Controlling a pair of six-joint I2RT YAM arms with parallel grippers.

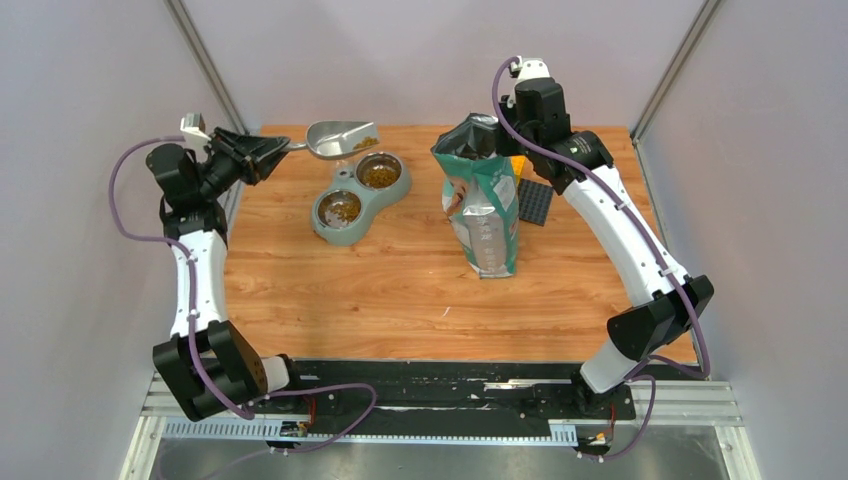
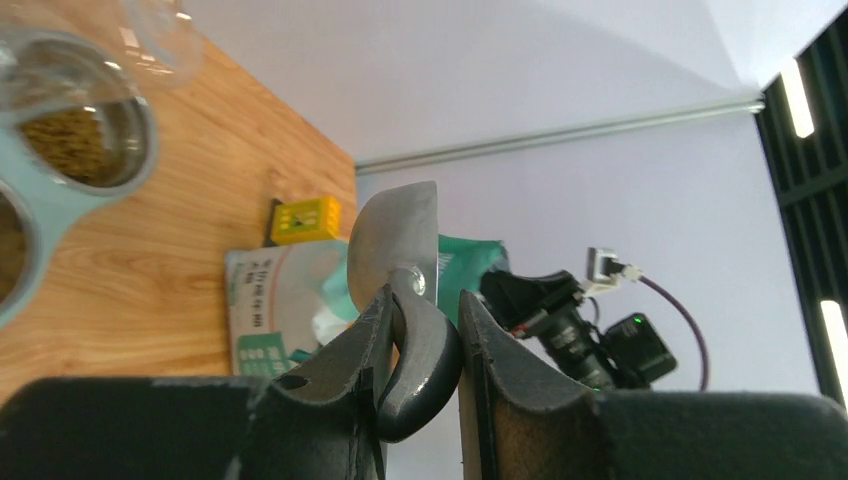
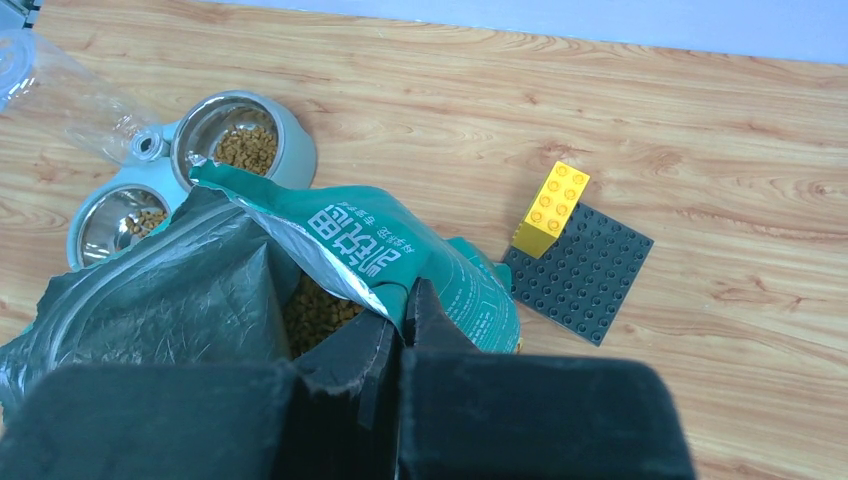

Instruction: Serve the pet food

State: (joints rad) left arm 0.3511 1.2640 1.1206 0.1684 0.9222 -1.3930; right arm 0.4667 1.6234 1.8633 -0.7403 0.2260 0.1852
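gripping the grey scoop (image 1: pixel 340 138) by its handle, the left gripper (image 1: pixel 275 152) hangs at the table's (image 1: pixel 400 290) upper-left edge, with the scoop's mouth above the teal double bowl's (image 1: pixel 322 232) far rim, possibly just clear of it. pet food (image 1: pixel 380 174) lies in both cups, the scoop and the bag (image 1: pixel 487 215), whose torn top edge the right gripper (image 3: pixel 405 300) pinches tight at upper centre-right. bare wood separates bowl from bag and spans the lower half.

Wooden table (image 1: pixel 400 290), pale lilac walls (image 1: pixel 420 60), ceiling strip lights (image 2: pixel 797 95)
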